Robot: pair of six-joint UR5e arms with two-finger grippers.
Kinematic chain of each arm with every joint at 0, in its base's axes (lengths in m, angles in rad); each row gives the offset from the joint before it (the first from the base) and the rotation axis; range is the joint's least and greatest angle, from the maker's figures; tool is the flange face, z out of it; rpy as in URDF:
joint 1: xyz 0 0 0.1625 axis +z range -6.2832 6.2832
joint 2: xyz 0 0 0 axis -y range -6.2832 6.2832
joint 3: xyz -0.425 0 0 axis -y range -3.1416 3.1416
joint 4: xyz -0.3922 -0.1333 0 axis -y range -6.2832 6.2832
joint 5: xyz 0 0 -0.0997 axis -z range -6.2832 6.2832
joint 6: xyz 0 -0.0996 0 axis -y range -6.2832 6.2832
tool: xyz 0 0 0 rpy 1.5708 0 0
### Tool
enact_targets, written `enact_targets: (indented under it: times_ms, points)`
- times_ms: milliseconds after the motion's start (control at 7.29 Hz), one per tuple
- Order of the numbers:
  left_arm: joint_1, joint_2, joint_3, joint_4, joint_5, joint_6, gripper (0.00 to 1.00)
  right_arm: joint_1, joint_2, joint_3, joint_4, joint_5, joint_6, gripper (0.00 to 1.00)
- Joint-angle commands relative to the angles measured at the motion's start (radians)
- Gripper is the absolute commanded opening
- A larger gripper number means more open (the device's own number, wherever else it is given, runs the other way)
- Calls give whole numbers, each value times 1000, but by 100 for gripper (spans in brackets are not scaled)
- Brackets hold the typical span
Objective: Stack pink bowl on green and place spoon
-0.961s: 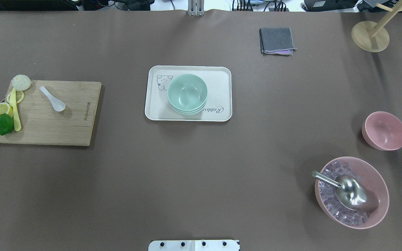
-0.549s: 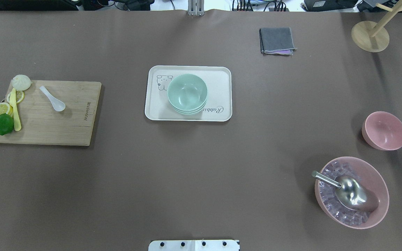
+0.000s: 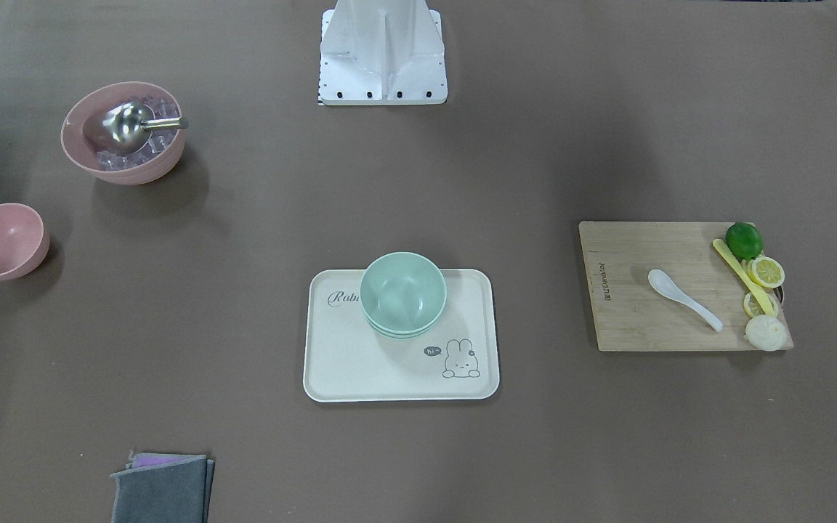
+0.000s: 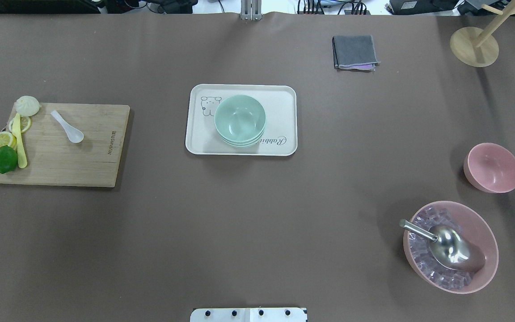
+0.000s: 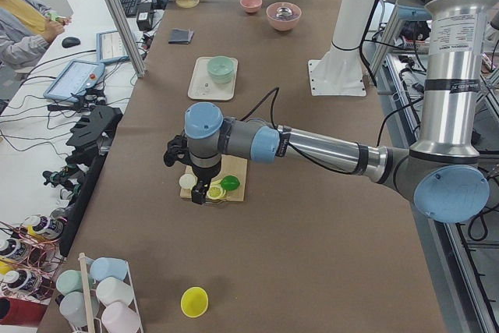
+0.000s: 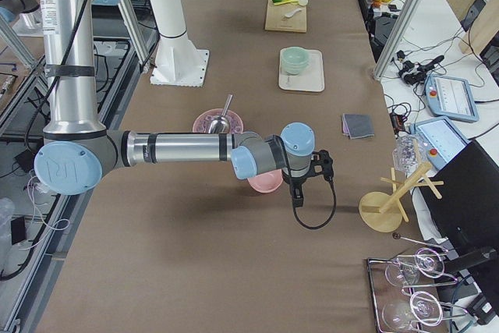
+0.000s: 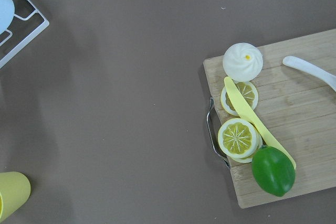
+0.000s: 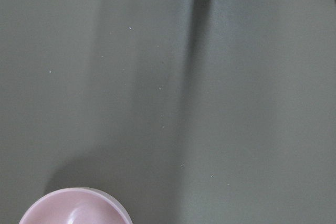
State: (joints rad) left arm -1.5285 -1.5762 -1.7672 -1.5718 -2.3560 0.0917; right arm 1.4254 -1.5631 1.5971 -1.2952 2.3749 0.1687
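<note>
Find the small pink bowl (image 4: 492, 167) upright at the right side of the worktop (image 4: 257, 214), well apart from the green bowls (image 4: 239, 120) on the tray (image 4: 284, 96). Expect light, stiff, smooth walls (likely slippery); pinch across the rim. Take the white spoon (image 4: 67, 127), lying on the cutting board (image 4: 87, 152), by its thin handle. Cannot tell how wide the right fingers (image 6: 297, 191) or left fingers (image 5: 196, 193) stand.

The overhead camera sits behind the robot (image 4: 248, 315), looking forward and down over the surface (image 4: 257, 223). The front camera faces back from across it, so both share the tray (image 3: 360, 370), turned about. Two side cameras look along the surface from either end. Both wrist cameras look straight down from close: left on the cutting board (image 7: 310, 129), right on the pink bowl (image 8: 73, 208).
</note>
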Motion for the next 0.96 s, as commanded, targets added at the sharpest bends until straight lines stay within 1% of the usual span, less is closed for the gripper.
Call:
enact_targets:
  times_ms: [0, 137, 275, 412, 549, 686, 824]
  points:
    - [1, 2, 2, -2, -5, 5, 98, -11, 5, 3, 1, 1, 0, 100]
    - [1, 11, 12, 4, -3, 5, 98, -28, 3, 3, 1, 3, 5, 100]
    - [1, 12, 31, -2, -5, 3, 98, -70, 5, 4, 1, 3, 47, 100]
    - [1, 12, 25, -4, -5, 2, 98, -101, 0, 4, -1, 23, 72, 100]
    - [1, 9, 26, -4, -5, 3, 98, -118, -9, 4, 2, 61, 71, 100]
    - [1, 7, 28, -4, -3, 2, 98, -147, -18, -3, 2, 53, 69, 99]
    - [1, 5, 28, -4, -3, 2, 98, -175, -23, -3, 2, 46, 68, 94]
